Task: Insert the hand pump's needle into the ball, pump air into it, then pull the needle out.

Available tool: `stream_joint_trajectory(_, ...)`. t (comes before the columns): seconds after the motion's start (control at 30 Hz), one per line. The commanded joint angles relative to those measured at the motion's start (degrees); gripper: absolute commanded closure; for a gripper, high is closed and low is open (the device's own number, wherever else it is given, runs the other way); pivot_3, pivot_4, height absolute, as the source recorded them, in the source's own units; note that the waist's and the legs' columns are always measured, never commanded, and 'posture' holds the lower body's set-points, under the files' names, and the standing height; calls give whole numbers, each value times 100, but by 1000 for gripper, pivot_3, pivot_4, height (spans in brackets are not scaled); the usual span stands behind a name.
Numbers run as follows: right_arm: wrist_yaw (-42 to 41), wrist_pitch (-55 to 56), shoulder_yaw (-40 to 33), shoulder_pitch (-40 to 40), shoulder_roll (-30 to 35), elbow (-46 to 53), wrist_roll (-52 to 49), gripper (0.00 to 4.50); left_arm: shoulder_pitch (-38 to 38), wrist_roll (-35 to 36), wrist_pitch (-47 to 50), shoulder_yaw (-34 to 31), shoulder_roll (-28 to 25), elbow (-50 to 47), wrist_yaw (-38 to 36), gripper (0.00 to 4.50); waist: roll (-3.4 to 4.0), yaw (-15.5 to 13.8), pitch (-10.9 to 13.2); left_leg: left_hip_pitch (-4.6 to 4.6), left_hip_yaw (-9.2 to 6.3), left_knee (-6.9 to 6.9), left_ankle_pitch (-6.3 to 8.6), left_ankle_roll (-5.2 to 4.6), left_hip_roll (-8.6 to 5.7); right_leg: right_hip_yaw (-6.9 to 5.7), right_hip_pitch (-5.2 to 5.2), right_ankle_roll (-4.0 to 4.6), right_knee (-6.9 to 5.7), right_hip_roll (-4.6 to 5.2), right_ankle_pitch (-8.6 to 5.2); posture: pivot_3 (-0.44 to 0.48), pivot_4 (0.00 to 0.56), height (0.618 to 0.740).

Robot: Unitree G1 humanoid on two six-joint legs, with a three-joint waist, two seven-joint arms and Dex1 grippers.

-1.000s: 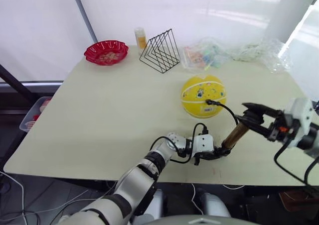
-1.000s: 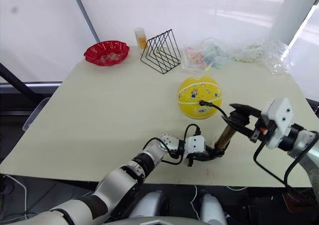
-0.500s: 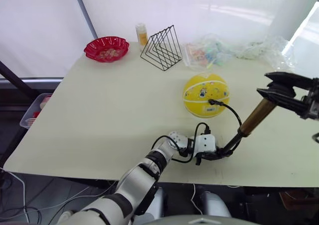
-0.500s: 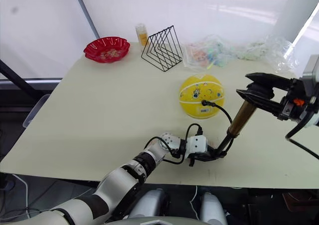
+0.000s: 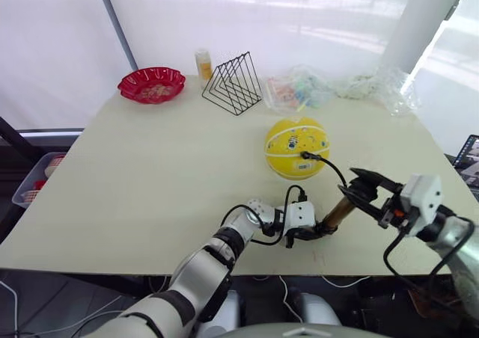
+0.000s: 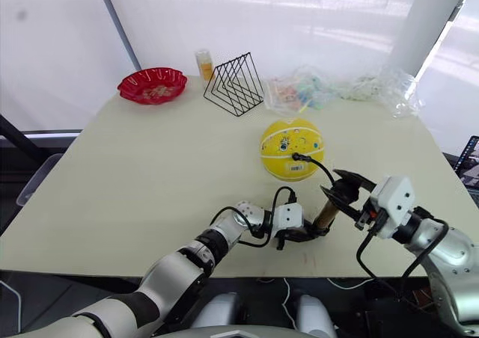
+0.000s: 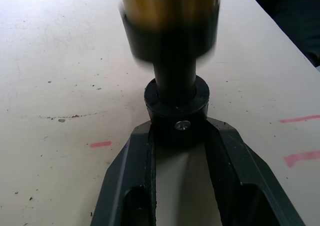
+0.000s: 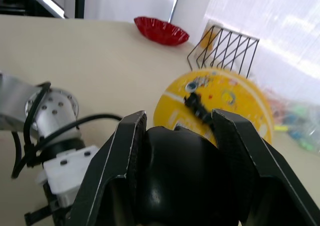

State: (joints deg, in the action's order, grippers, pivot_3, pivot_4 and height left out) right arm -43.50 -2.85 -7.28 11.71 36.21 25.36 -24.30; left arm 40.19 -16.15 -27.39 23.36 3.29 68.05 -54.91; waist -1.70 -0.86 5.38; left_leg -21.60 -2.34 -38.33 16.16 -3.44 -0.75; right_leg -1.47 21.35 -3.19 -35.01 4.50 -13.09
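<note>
Near the desk's front edge, the left tool (image 5: 320, 230) clamps the black foot of the hand pump (image 5: 334, 213) to steady it, while the right tool (image 5: 359, 191) closes on the T-handle for stroking. The needle (image 5: 304, 155) sits in the ball (image 5: 297, 146), mid-desk just behind the pump.

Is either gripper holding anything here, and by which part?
Both hold the hand pump: left gripper clamps its black base end, right gripper grips the black handle at the top.
</note>
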Motion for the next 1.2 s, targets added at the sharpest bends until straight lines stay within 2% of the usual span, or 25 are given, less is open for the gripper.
stream_joint_trajectory(0.03, -44, -303, -42, -27, 95, -68, -38, 2922, -282, -462, 172, 413, -110, 443, -219, 3502, 33, -1, 10, -3, 0, 0, 0, 0, -3, 0, 2, 0, 1, -3, 0, 0, 150, 737)
stream_joint_trajectory(0.3, 2, -1492, -1666, -1187, 1137, 594, -1767, 2922, -275, -473, 164, 412, -120, 449, -251, 3502, 127, -31, 124, -35, 6, -5, 0, -1, -15, 1, 21, -2, 7, 6, 1, 0, 150, 737)
stream_joint_trajectory(0.47, -45, -2459, -3048, -2250, 2371, 408, -3120, 2922, -241, -460, 184, 406, -121, 461, -254, 3502, 152, -52, 200, -58, 12, -9, -1, -1, -29, 5, 36, -12, 9, 22, 7, 0, 150, 737)
stream_joint_trajectory(0.6, 45, -3063, -3461, -2687, 2835, 305, -3737, 2922, -202, -449, 206, 402, -110, 487, -243, 3502, 131, -83, 237, -88, 7, -16, -2, -2, -34, -2, 58, -23, 10, 48, 14, 0, 150, 737)
stream_joint_trajectory(0.67, 114, -3226, -3549, -2849, 2899, 246, -3879, 2922, -184, -451, 208, 406, -107, 498, -237, 3502, 145, -112, 245, -126, 11, -21, -3, -1, -39, 3, 93, -40, 8, 54, 25, 0, 150, 737)
stream_joint_trajectory(0.73, 150, -3342, -3526, -2797, 2770, 287, -3881, 2922, -171, -454, 210, 405, -103, 506, -233, 3502, 143, -139, 247, -139, 25, -21, -3, -1, -43, 18, 110, -49, 7, 57, 31, 0, 150, 737)
stream_joint_trajectory(0.9, -232, -3172, -2938, -1576, 2117, 700, -2943, 2922, -154, -454, 218, 405, -94, 511, -221, 3502, 108, -157, 231, -161, 31, -21, -3, -1, -48, 23, 131, -63, 10, 55, 40, 0, 150, 737)
stream_joint_trajectory(1.03, -460, -2480, -2017, -734, 1696, 630, -1819, 2922, -160, -447, 213, 408, -105, 506, -209, 3502, 83, -112, 209, -112, 38, -13, -1, -4, -45, 35, 95, -64, 10, 51, 39, 0, 150, 737)
stream_joint_trajectory(1.13, -508, -1919, -1163, -385, 1200, 300, -1232, 2922, -174, -446, 212, 408, -108, 502, -207, 3502, -11, -62, 141, -42, 28, -3, 0, -3, -25, 26, 38, -50, 13, 38, 29, 0, 150, 737)
stream_joint_trajectory(1.2, -537, -1617, -813, -306, 1014, 42, -898, 2922, -177, -450, 214, 412, -108, 501, -200, 3502, -23, -7, 120, -12, 21, 0, 1, -1, -7, 16, 6, -20, 13, 30, 6, 0, 150, 737)
